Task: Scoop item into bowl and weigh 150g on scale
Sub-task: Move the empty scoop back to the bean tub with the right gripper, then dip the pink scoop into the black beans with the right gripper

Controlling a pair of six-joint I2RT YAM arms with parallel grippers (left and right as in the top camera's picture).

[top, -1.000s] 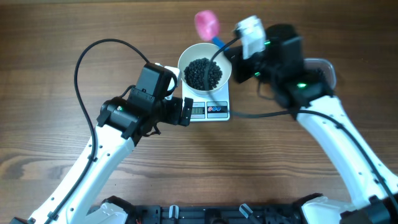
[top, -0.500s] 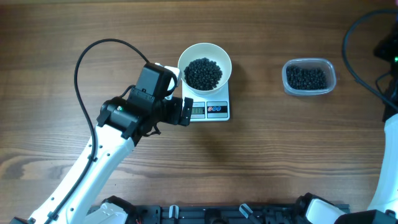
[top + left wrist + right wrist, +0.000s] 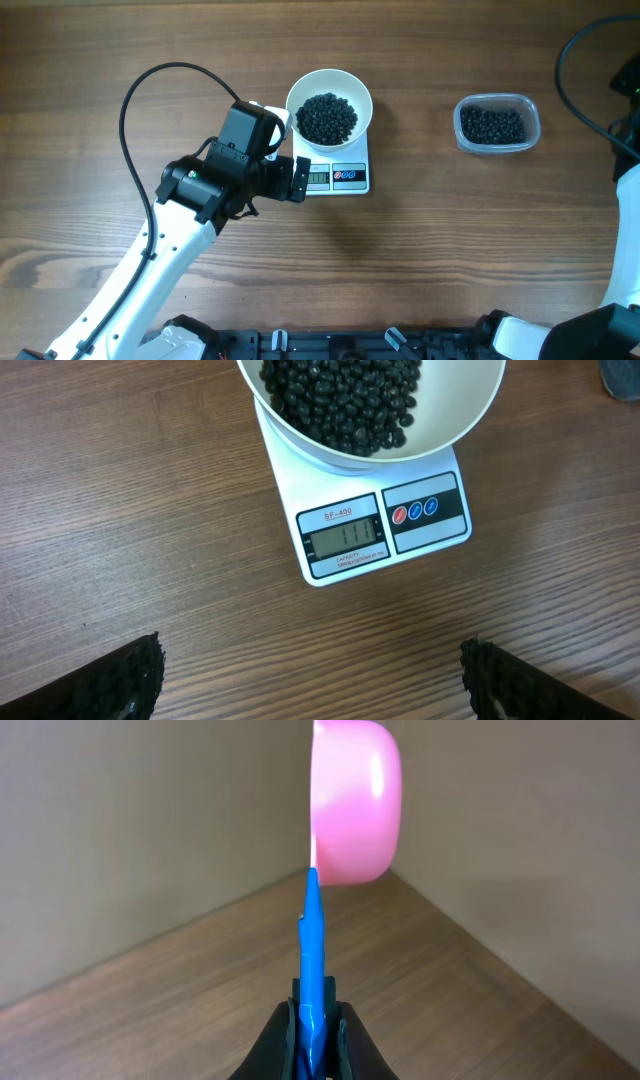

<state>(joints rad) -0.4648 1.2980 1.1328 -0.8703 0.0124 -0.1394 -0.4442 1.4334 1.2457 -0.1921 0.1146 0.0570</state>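
1. Beans (image 3: 327, 118) heap in the white bowl (image 3: 300, 88), which sits on the scale (image 3: 340, 178) at upper centre of the overhead view. More fill the clear tub (image 3: 497, 125) at upper right, well apart on the desk (image 3: 450, 250).
2. Left gripper (image 3: 315, 690) hovers wide open and empty just left of the scale's display. Its fingers (image 3: 120, 680) show in the lower corners of the wrist view, and the digits are too blurred to trust.
3. Right gripper (image 3: 315, 1030) is clamped on the blue handle of the pink scoop (image 3: 350, 800), beyond the overhead view's right edge. The handle runs straight out from the jaws, the cup is turned on edge, and its inside is hidden.
4. Tub lies nearer the right arm, with the bowl to its left, so any further scoopful would likely travel leftward.
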